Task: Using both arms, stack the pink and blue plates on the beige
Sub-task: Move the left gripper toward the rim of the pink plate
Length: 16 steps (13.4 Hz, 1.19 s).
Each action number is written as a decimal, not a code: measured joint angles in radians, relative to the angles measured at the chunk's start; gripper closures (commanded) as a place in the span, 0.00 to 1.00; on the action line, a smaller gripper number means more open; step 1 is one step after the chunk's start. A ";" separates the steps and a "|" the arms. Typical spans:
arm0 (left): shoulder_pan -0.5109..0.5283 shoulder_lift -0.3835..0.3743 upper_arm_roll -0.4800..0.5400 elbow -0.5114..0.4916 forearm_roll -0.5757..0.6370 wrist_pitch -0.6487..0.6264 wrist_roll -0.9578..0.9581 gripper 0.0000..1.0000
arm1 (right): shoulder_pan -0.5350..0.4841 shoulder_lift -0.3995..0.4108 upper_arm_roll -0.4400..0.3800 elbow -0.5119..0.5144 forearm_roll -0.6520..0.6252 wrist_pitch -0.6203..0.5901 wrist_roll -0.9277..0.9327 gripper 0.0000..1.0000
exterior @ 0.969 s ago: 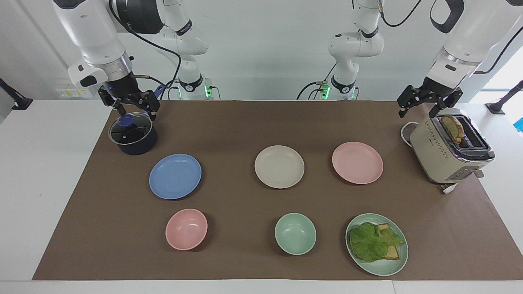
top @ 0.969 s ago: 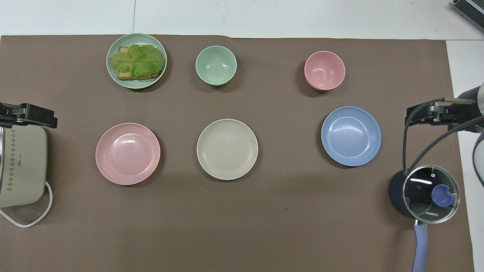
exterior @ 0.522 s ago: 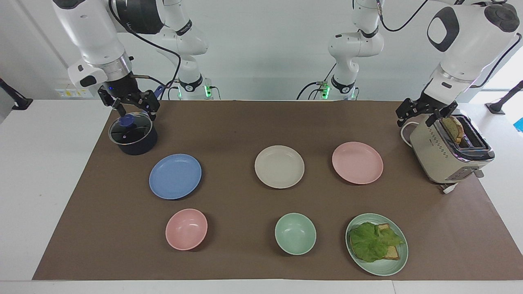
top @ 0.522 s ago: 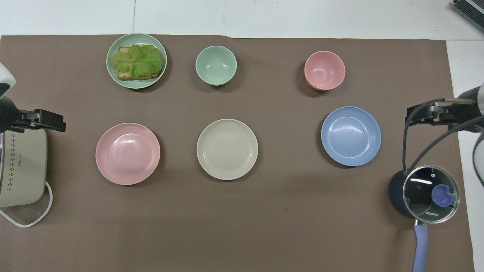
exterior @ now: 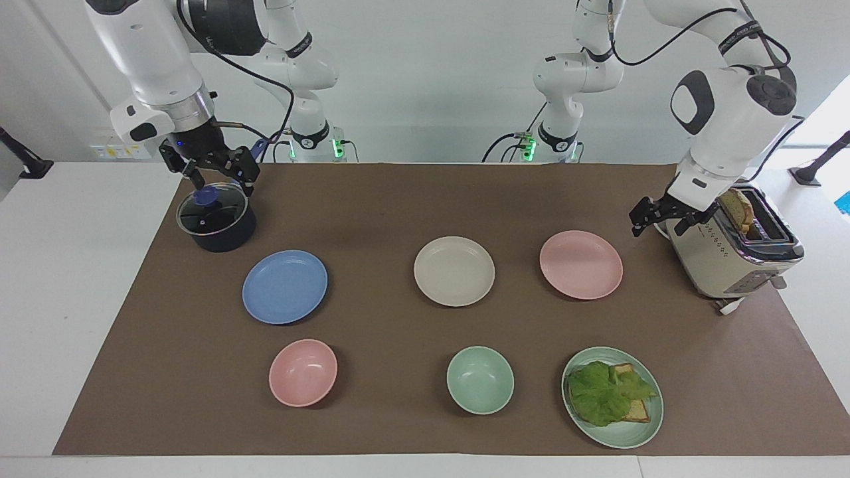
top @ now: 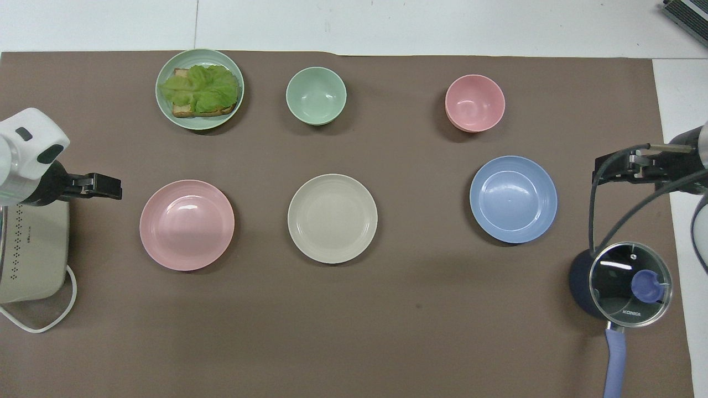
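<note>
Left gripper (exterior: 657,222) jaws apart, empty, just beside the pink plate (exterior: 581,264); right gripper (exterior: 212,174) jaws apart high over the mat, off to the side of the pot (exterior: 216,221)

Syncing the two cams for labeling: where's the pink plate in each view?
Facing view: pink plate sits right of centre, between the beige plate and the toaster.
Overhead view: pink plate sits left of centre, again between the beige plate and the toaster.
Shared landmark: the toaster at the left arm's end of the table, with the left gripper beside it, over the mat.
</note>
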 measured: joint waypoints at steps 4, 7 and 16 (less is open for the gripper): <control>0.010 0.086 -0.001 -0.035 0.000 0.079 0.008 0.00 | 0.000 0.000 0.000 -0.002 0.000 0.000 0.000 0.00; 0.010 0.126 -0.001 -0.058 0.000 0.123 0.008 0.00 | 0.000 0.000 0.000 -0.003 0.000 0.000 0.000 0.00; 0.008 0.156 -0.013 -0.168 -0.001 0.198 0.011 0.71 | 0.000 0.000 0.000 -0.005 0.000 0.000 0.000 0.00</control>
